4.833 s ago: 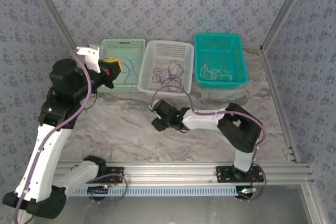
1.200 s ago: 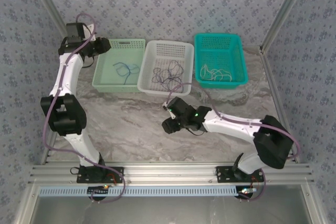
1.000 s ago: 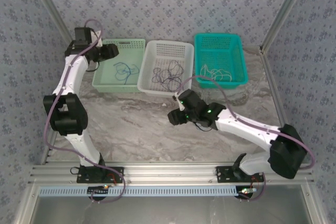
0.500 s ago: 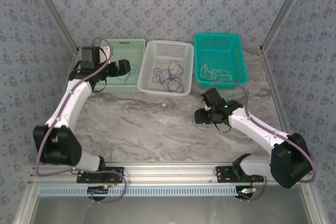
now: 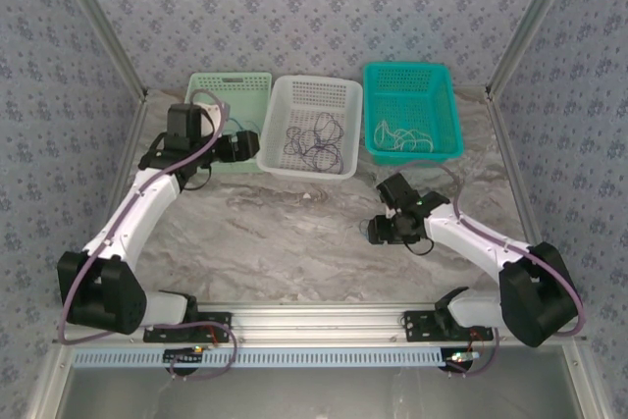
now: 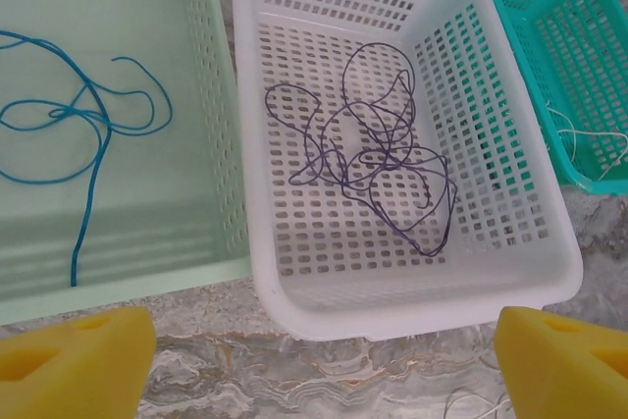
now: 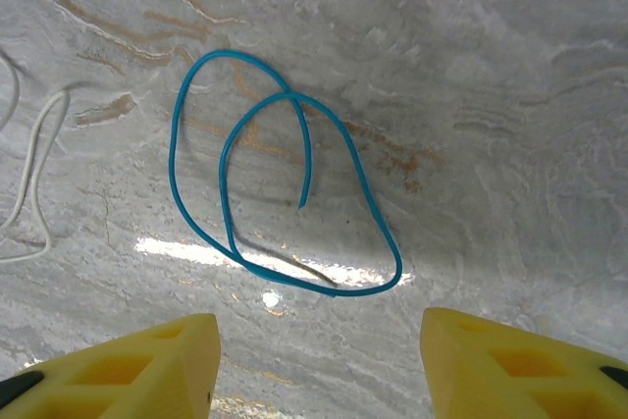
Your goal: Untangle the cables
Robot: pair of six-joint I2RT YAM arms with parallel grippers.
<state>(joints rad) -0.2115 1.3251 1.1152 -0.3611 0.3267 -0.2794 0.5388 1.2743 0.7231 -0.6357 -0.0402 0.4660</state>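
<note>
**Carefully, and From Straight Above**

Beneath both arms the marbled table (image 5: 294, 233) carried three baskets along its far side, beyond the grippers: a pale green basket (image 5: 231, 78), a white basket (image 5: 316, 84) and a teal basket (image 5: 407, 69). The left gripper (image 6: 319, 365) hung with its fingers spread wide and nothing between them. The white basket's near wall was just ahead of it, and the pale green one was ahead to its left. The right gripper (image 7: 319, 360) hovered over bare table, short of the teal basket, its fingers likewise apart and empty.

Just ahead of and below the right fingertips lay the loose blue cable (image 7: 235, 55), a double loop flat on the stone that crossed itself once. A white cable (image 7: 35, 183) trailed at that gripper's left, apart from the blue. The purple cables (image 6: 368, 154) sat tangled ahead of the left gripper in the white basket, with a sorted blue cable (image 6: 88, 134) in the green.

The step in hand looked to be lifting the loose blue cable. Wire this thin on hard stone probably wanted the fingertips brought right down to the surface. They would best straddle a single side of the loop, away from the crossing. It also seemed wise to keep off the white cable at the left.
</note>
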